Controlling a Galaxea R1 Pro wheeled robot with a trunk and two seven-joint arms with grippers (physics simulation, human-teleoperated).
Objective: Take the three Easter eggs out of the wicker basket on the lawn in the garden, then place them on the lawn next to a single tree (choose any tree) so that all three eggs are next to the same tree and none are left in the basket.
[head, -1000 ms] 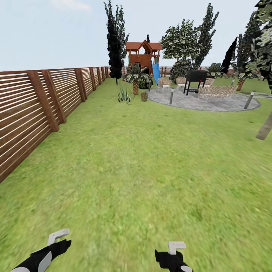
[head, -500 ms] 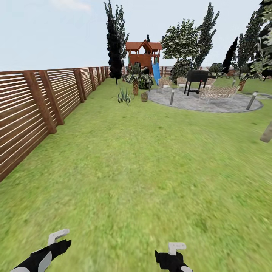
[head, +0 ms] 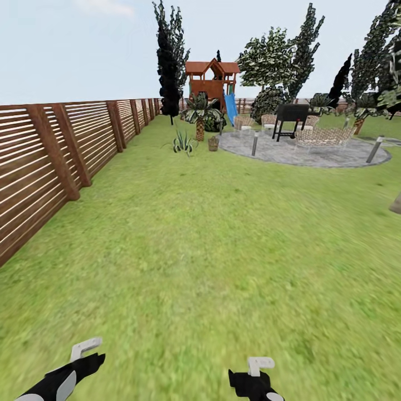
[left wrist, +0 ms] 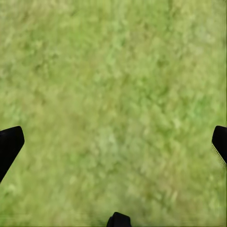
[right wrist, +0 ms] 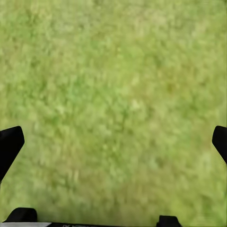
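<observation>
Grippers hung low: my left gripper point(left wrist: 113, 142) and right gripper point(right wrist: 113, 142) were spread wide, holding nothing, only lawn point(head: 211, 234) beneath them; the wicker basket point(head: 213, 143) sat far ahead, beside the small palm point(head: 199, 114)

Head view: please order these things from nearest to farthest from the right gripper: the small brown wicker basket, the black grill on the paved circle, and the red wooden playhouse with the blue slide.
From the right gripper, low in the head view:
1. Small brown wicker basket, on the lawn at the left edge of the grey paved circle.
2. Black grill, standing on the paved circle, further right.
3. Red wooden playhouse with the blue slide, behind both.
</observation>
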